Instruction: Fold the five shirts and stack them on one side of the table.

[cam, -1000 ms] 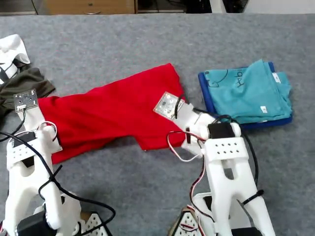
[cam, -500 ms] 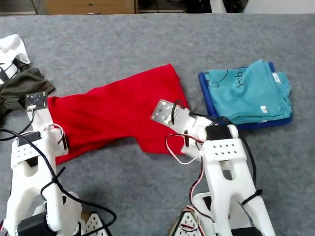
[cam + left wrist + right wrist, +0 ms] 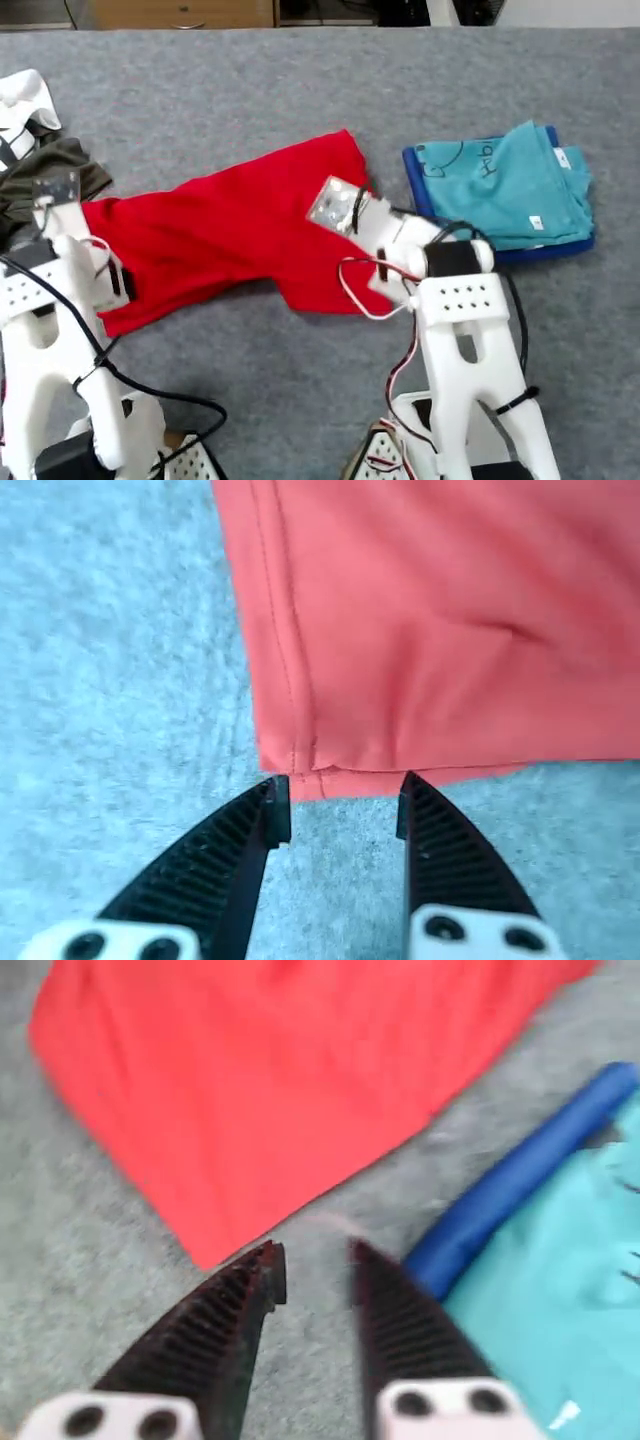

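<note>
Grey carpeted bench (image 3: 250, 90), two arms at the near edge. The red shirt (image 3: 220, 235) lies flat mid-bench, folded in half lengthwise. A teal shirt (image 3: 505, 185) sits folded on a blue shirt (image 3: 415, 190) at the right side, and a dark shirt (image 3: 60, 165) and a white shirt (image 3: 25, 95) are bunched at the left edge. Your left end effector (image 3: 340, 805) is spread, tips at the hemmed corner of the red shirt's left end. It looks just short of the cloth, but contact is hard to judge from the wrist view. Your right end effector (image 3: 312, 1260) is also spread and holds nothing, over bare bench between the red shirt's near corner and the blue shirt's edge. Over the last second both arms shuffled: the left one nudged in along the shirt's end then backed toward its far corner, and the right one dipped toward you then pushed back out. The red shirt's outline barely changed; it was already folded in half. This is likely just after both grippers let go of the cloth from that fold; three shirts are left to do.
</note>
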Robot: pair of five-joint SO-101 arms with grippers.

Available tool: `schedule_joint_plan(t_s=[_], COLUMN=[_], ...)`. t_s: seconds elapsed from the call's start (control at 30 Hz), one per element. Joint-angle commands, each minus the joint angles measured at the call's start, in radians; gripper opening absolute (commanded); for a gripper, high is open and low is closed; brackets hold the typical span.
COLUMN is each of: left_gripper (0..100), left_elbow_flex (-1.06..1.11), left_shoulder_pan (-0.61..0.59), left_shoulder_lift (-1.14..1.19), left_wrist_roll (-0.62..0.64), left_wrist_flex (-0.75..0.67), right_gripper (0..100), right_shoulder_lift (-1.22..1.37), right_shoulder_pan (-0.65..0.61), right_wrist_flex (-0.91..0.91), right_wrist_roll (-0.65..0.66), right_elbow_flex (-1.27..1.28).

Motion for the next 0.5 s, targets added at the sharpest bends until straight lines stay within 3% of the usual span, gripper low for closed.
schedule_joint_plan(t_s=[0.0,0.13,0.17,0.3,0.47], left_gripper=[17,1,3,3,2], left_elbow_flex=[-0.178,-0.331,-0.348,-0.301,-0.193], left_shoulder_pan=[-0.012,-0.009,-0.009,-0.003,0.077], left_shoulder_lift=[-0.025,-0.016,-0.013,-0.013,0.081], left_wrist_roll=[-0.002,0.049,0.092,0.311,0.353], left_wrist_flex=[0.112,0.121,0.092,-0.183,-0.466], right_gripper=[1.2,0.4,0.4,0.4,0.4], right_shoulder_lift=[0.018,0.162,0.219,0.487,0.828], right_shoulder_pan=[-0.008,-0.008,-0.010,-0.036,-0.102], right_wrist_flex=[0.003,0.000,0.000,0.031,0.135], right_wrist_roll=[-0.032,-0.074,-0.087,-0.175,-0.242], right_elbow_flex=[-0.122,-0.285,-0.341,-0.651,-1.049])
